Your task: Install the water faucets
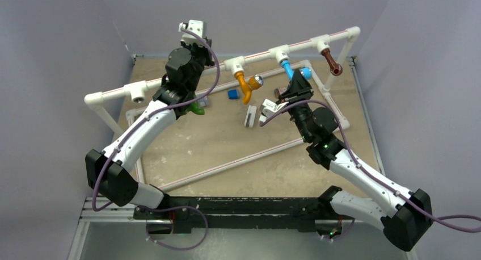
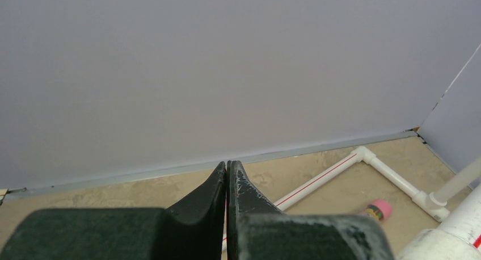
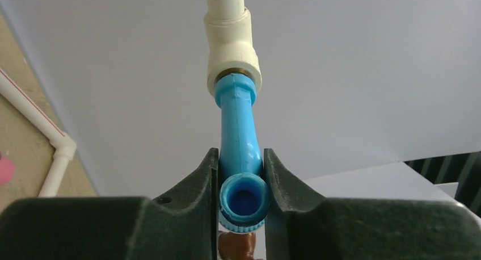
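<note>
The blue faucet (image 1: 291,71) hangs from a tee (image 1: 282,54) on the raised white pipe rail. My right gripper (image 1: 296,85) is shut on its bent spout, which sits between the jaws in the right wrist view (image 3: 241,158). The orange faucet (image 1: 245,85), with a silver knob, hangs from the neighbouring tee. The brown faucet (image 1: 331,63) hangs at the right end. The green faucet (image 1: 196,108) lies on the table, partly under my left arm. My left gripper (image 1: 203,49) is shut and empty (image 2: 227,163), raised near the back wall.
A bare tee (image 1: 136,91) sits at the rail's left end. A blue cube (image 1: 232,93) and a small white piece (image 1: 250,116) lie on the table. A white pipe frame (image 2: 317,180) lies on the floor, with a pink-capped cylinder (image 2: 380,209) beside it.
</note>
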